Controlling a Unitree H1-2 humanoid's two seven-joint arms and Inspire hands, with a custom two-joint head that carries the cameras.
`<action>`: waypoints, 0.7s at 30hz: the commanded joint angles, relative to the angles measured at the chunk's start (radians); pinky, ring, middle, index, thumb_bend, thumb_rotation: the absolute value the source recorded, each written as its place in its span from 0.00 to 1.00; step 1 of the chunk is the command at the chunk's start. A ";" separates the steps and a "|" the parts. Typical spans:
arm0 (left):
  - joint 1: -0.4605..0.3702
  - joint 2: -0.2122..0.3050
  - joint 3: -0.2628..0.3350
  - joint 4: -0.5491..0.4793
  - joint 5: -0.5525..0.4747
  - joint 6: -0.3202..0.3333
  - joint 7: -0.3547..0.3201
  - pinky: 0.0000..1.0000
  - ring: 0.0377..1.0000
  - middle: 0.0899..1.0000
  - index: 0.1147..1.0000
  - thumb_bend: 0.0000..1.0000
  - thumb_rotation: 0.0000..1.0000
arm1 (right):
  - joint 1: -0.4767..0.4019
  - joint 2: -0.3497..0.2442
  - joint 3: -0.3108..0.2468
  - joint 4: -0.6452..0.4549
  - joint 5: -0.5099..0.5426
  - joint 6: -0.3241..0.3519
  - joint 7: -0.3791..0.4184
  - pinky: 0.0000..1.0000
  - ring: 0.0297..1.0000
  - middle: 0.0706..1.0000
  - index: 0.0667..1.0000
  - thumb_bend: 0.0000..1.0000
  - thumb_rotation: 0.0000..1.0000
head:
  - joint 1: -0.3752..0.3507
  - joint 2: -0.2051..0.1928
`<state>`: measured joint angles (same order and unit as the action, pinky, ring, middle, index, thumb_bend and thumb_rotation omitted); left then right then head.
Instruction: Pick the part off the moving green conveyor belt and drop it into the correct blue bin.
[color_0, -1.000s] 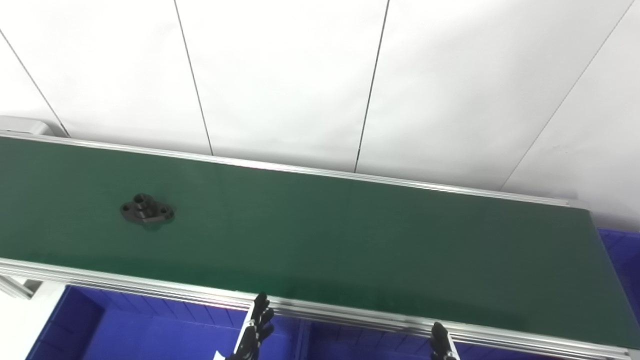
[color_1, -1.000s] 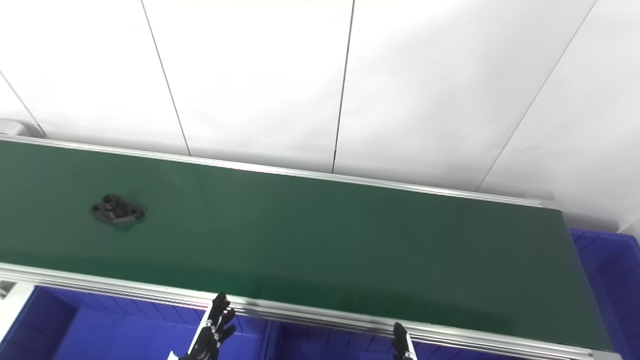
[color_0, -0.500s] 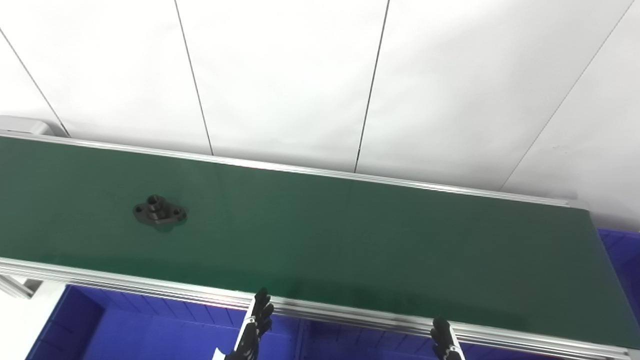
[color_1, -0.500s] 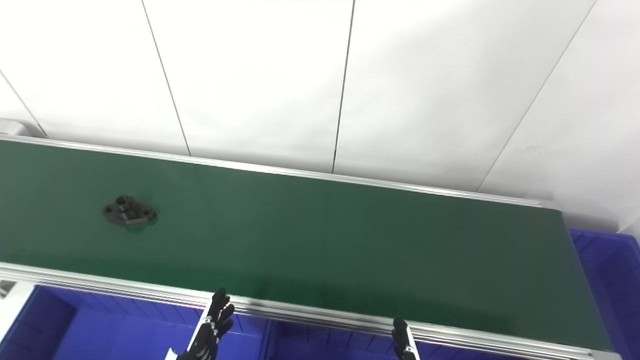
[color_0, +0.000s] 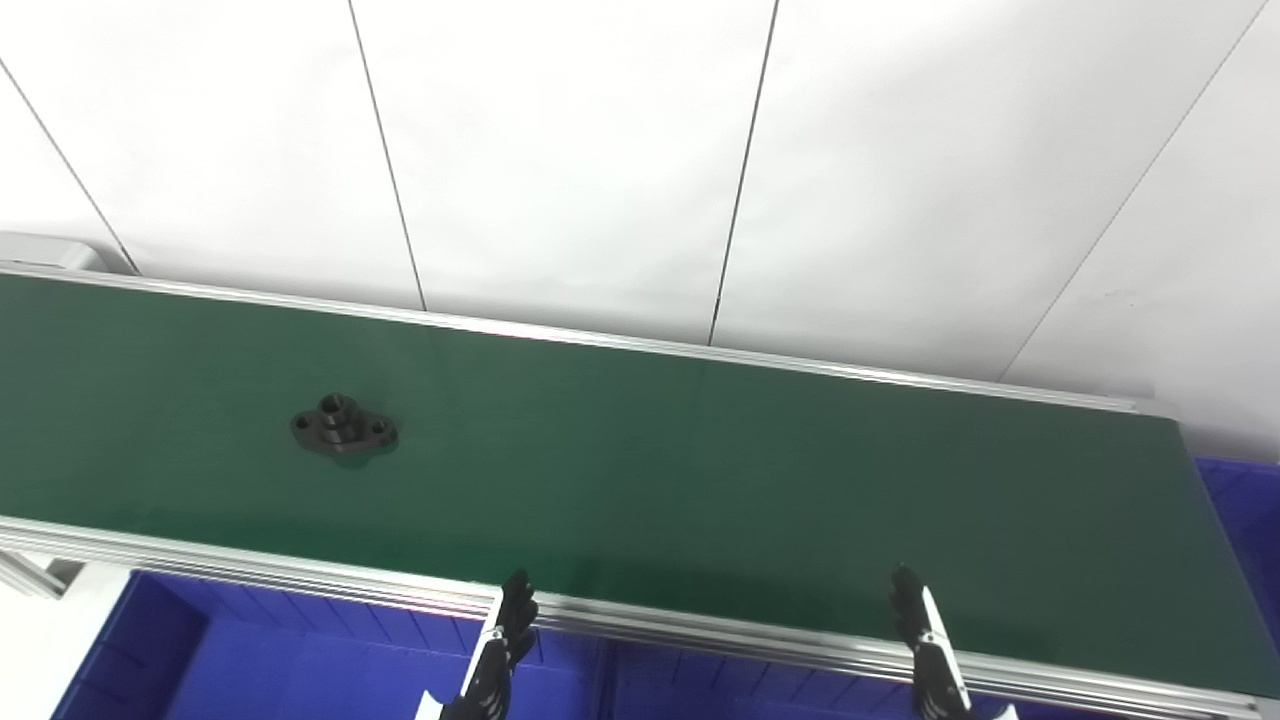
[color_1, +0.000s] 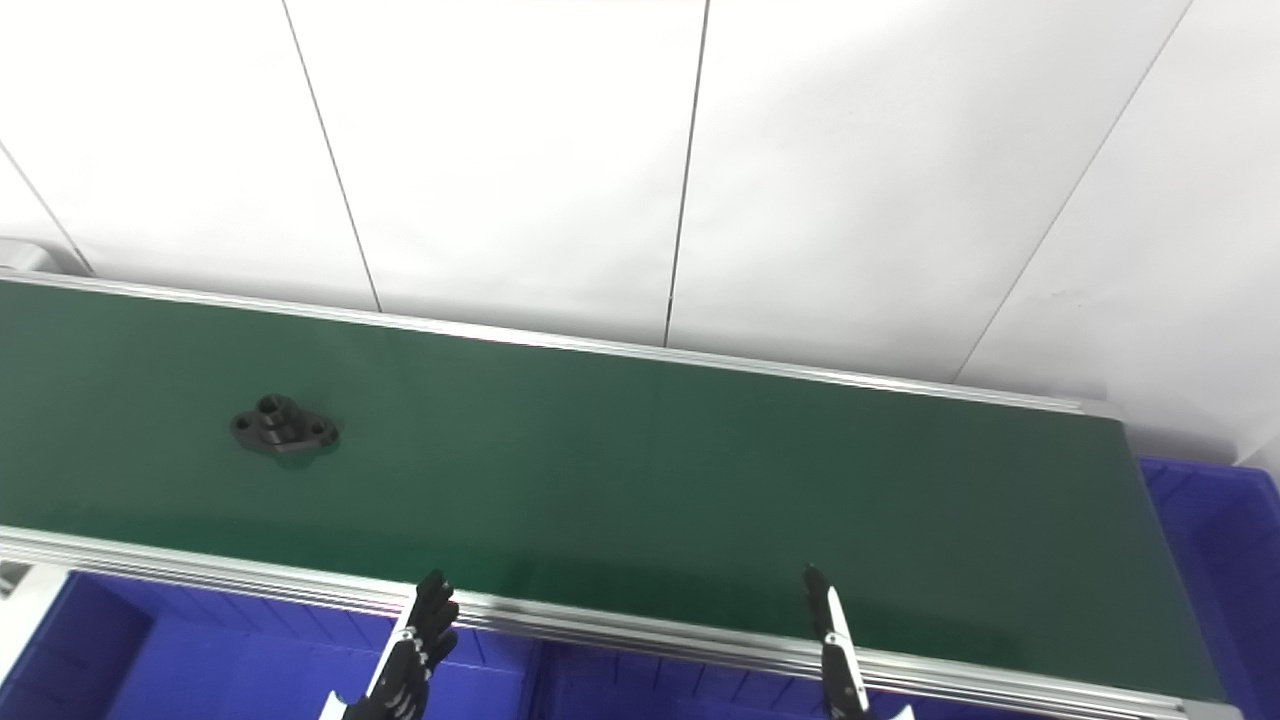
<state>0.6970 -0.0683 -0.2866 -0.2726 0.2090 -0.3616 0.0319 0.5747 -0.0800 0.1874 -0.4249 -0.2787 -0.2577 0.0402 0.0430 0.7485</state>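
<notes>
The small black flanged metal part (color_0: 344, 433) lies flat on the green conveyor belt (color_0: 700, 470), toward its left end, untouched. The left hand (color_0: 497, 662) and right hand (color_0: 925, 648) sit at the belt's near rail, over the blue plastic bins (color_0: 250, 660). The fingers of both hands show; they hold nothing.

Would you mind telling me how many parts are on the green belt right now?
1: a black part lies on the green belt toward its left end, apart from both hands. Nothing hides the rest of the belt in view.
</notes>
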 joint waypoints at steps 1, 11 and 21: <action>0.011 0.000 -0.004 -0.039 0.010 -0.003 0.002 0.96 0.98 1.00 1.00 0.87 0.88 | -0.023 0.000 -0.005 -0.055 -0.022 0.026 0.010 1.00 1.00 1.00 1.00 0.83 0.75 | 0.001 0.001; 0.010 -0.002 -0.013 -0.056 0.008 0.022 0.003 0.96 0.99 1.00 1.00 0.89 0.88 | -0.234 -0.014 -0.020 -0.124 -0.239 0.271 0.105 0.94 1.00 1.00 1.00 0.92 0.67 | -0.014 0.013; -0.004 -0.004 -0.014 -0.053 0.008 0.030 0.004 0.97 0.99 1.00 1.00 0.88 0.88 | -0.464 -0.014 0.022 -0.062 -0.404 0.421 0.189 0.84 0.94 0.97 0.94 0.96 0.53 | -0.021 0.015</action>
<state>0.6925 -0.0691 -0.2951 -0.3035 0.2112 -0.3155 0.0316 0.1468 -0.1010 0.2015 -0.4831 -0.6643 0.1487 0.2262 0.0215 0.7624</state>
